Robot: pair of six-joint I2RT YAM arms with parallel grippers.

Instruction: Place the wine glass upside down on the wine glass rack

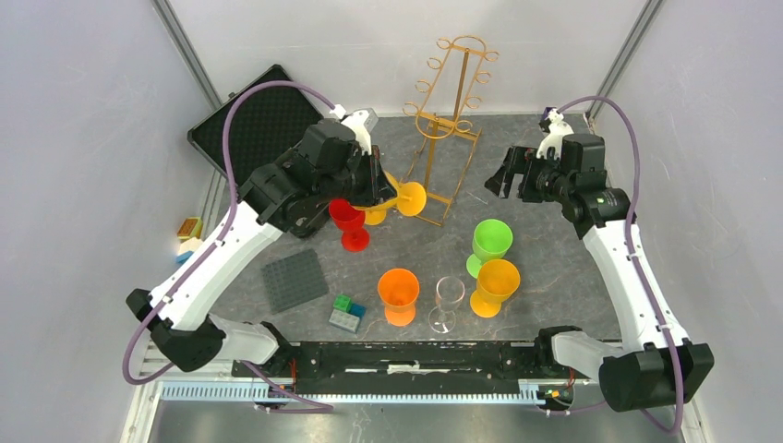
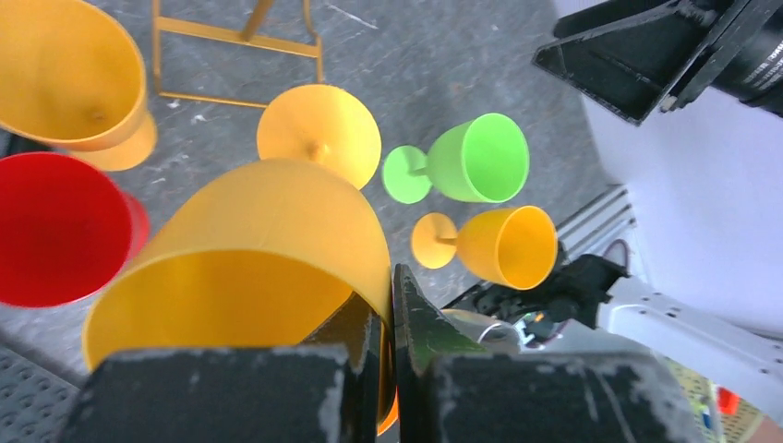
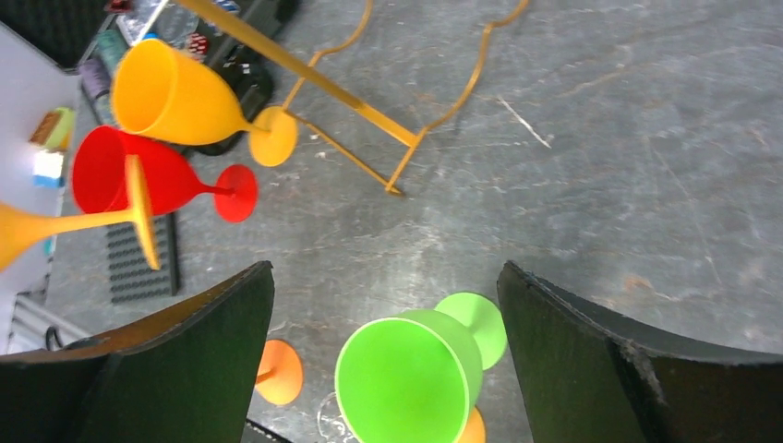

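The gold wire wine glass rack [image 1: 452,111] stands at the back centre; its base shows in the left wrist view [image 2: 235,41] and the right wrist view [image 3: 388,129]. My left gripper [image 1: 380,189] is shut on the rim of a yellow wine glass [image 2: 249,268]. It holds the glass on its side above the table, foot [image 1: 413,198] pointing at the rack's base, just left of it. My right gripper [image 1: 503,175] is open and empty, to the right of the rack. It hovers above a green glass [image 3: 406,378].
A red glass [image 1: 349,221] and another yellow glass [image 2: 69,78] stand under my left gripper. Green [image 1: 489,242], yellow [image 1: 496,284], orange [image 1: 398,293] and clear [image 1: 447,303] glasses stand at the front. A grey studded plate [image 1: 294,280], small blocks [image 1: 346,314] and a black case [image 1: 258,115] lie on the left.
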